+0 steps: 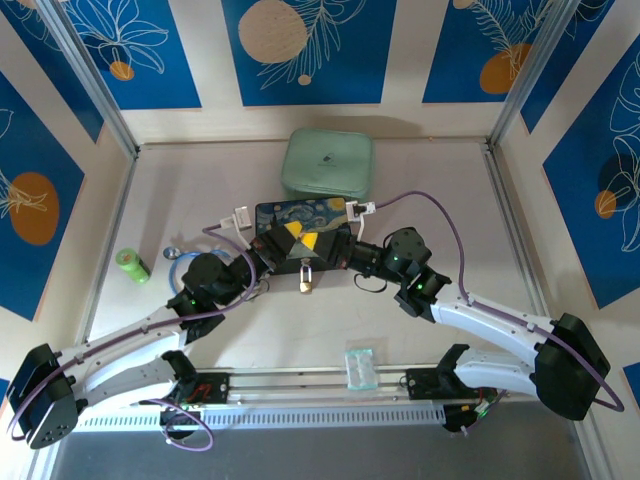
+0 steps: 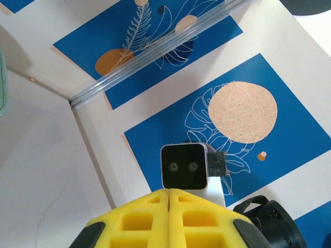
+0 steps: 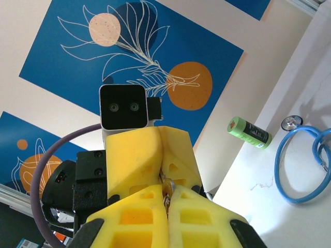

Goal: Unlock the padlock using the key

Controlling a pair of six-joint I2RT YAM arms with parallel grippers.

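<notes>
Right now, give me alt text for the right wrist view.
The right gripper, its yellow jaws shut, pinches a small metal piece, tip to tip with the left gripper below that arm's black wrist camera. Beyond, a green cylinder and a blue stethoscope lie on the white table, blue leaf-patterned panels behind.
</notes>
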